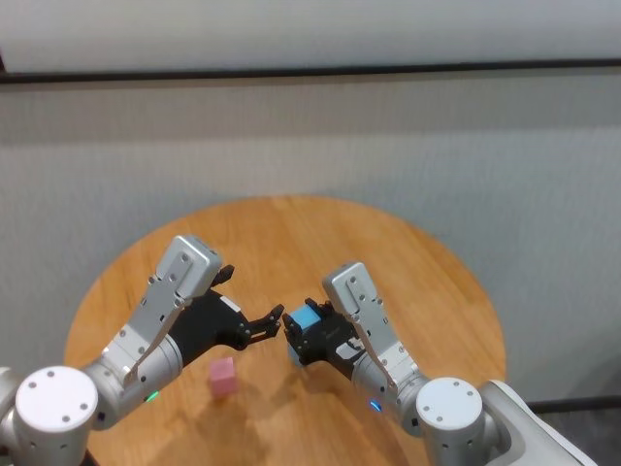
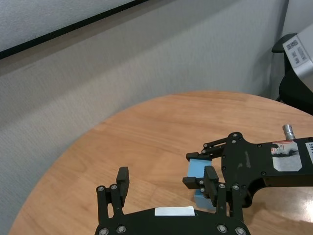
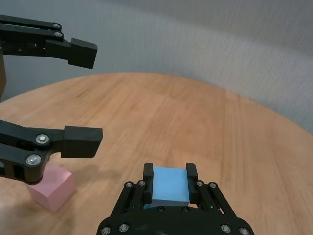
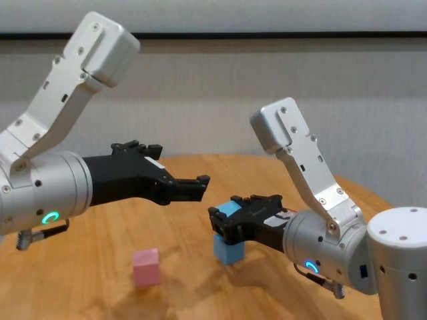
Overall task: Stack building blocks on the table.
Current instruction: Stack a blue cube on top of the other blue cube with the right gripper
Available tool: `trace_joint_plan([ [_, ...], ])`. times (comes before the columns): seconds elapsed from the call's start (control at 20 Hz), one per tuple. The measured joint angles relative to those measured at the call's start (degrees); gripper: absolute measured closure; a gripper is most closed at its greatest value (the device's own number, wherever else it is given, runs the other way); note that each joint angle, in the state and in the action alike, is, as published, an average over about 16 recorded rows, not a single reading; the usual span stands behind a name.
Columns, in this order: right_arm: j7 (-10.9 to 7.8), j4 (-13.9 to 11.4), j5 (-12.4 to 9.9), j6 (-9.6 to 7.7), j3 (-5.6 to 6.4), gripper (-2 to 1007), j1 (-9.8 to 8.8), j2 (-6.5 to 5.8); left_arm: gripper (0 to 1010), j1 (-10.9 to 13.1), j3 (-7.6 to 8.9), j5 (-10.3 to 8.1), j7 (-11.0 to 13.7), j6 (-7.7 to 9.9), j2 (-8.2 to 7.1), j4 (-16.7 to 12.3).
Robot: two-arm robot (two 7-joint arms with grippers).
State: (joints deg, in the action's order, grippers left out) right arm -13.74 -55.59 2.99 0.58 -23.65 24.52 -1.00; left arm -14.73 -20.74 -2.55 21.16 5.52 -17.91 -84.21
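Round, light-brown wood-grain surface (image 1: 408,262) before a grey wall carries the work. Right gripper (image 3: 168,178) pinches a small matte light blue cube (image 3: 169,186) directly over a second light blue cube (image 4: 229,250) resting on the wood. Left gripper (image 1: 269,323) hovers beside, spread and holding nothing. A small pink cube (image 1: 224,375) lies apart, near the left arm. Stacking looks underway; next, probably settle squarely and release.

Round wood-grain table (image 1: 408,262) seen from above, against a pale wall. Left gripper (image 1: 273,321) reaching in from the left, fingers spread apart, empty. Right gripper (image 1: 302,324) just beside it, closed around a light blue block (image 1: 307,317). Pink block (image 1: 224,376) lying on the table, nearer the robot, below the left gripper.
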Motion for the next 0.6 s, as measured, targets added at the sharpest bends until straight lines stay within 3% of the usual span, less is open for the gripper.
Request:
trace_joint_plan([
  [0.6, -0.12, -1.4, 0.0, -0.42, 0.28, 628, -0.83, 0.13, 8, 0.0, 0.00, 0.00, 0.0, 0.00, 0.00, 0.0],
])
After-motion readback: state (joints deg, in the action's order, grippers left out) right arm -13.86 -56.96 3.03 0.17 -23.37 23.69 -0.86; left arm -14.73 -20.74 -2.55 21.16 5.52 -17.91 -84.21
